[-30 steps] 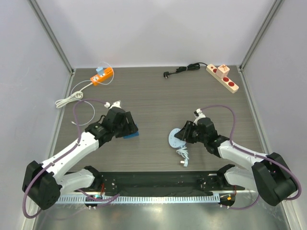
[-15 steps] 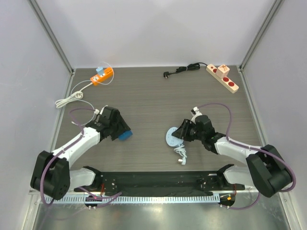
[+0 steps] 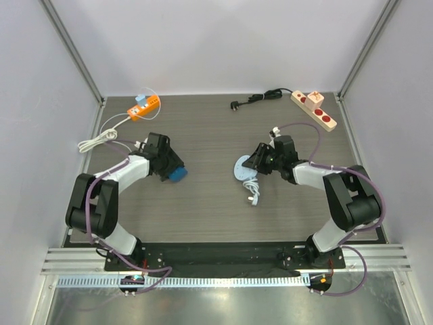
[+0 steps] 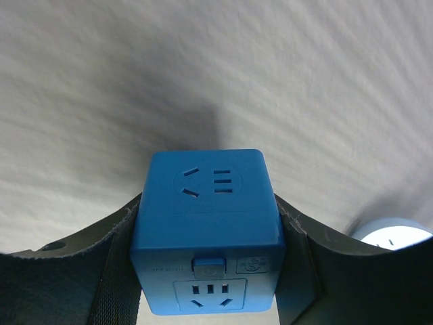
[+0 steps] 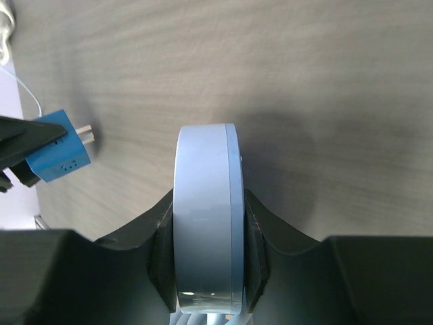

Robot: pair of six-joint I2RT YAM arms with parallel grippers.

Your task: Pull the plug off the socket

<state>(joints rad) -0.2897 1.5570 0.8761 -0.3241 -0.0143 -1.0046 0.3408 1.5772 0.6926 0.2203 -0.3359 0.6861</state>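
Note:
A blue cube plug block (image 4: 206,230) with socket holes on its faces sits between the pads of my left gripper (image 4: 210,254), which is shut on its two sides. From the top view the cube (image 3: 177,174) is left of centre. My right gripper (image 5: 205,237) is shut on the rim of a pale blue round socket disc (image 5: 203,217), held on edge. A white cord (image 3: 254,193) trails from the disc (image 3: 243,169). Cube and disc are apart. In the right wrist view the cube (image 5: 59,145) shows bare metal prongs (image 5: 84,132) pointing toward the disc.
An orange power strip (image 3: 145,106) with a coiled white cord (image 3: 98,139) lies at the back left. A beige strip with red sockets (image 3: 313,110) and a black cable (image 3: 260,98) lie at the back right. Grey walls close in the wood-grain table (image 3: 216,128).
Both grippers have moved away from the near edge toward the middle of the table, each still gripping its object. The cube and disc stay apart.

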